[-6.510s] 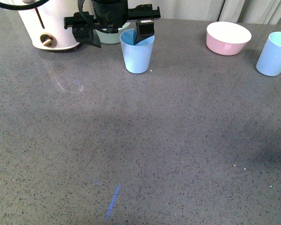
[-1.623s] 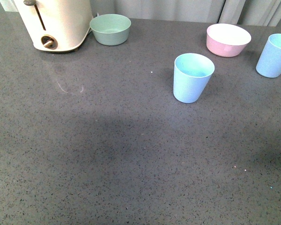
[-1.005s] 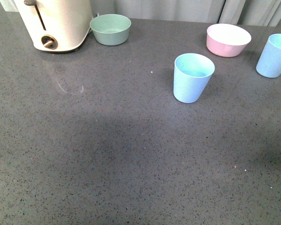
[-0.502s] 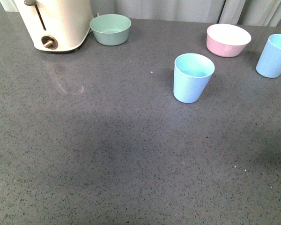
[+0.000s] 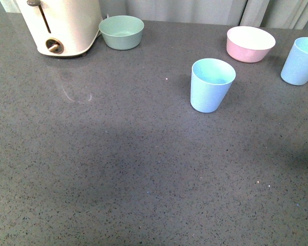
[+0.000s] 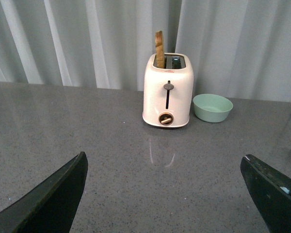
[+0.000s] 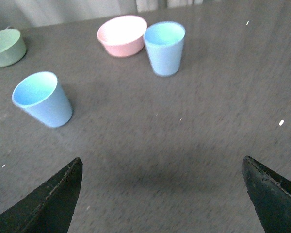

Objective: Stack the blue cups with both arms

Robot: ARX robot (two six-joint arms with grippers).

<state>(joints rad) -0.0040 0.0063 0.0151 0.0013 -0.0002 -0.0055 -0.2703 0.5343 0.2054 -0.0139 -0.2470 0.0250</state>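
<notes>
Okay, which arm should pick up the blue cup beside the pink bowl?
Probably right. The right gripper, open, faces the cup beside the pink bowl, which sits far right in the front view. The left gripper faces only the toaster and green bowl.

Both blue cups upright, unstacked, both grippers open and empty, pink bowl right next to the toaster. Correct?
Not quite: the bowl next to the toaster is the green bowl, as the front view shows. The pink bowl stands near the far blue cup. The rest holds: that cup and the near blue cup are upright and unstacked, left gripper and right gripper open and empty.
</notes>
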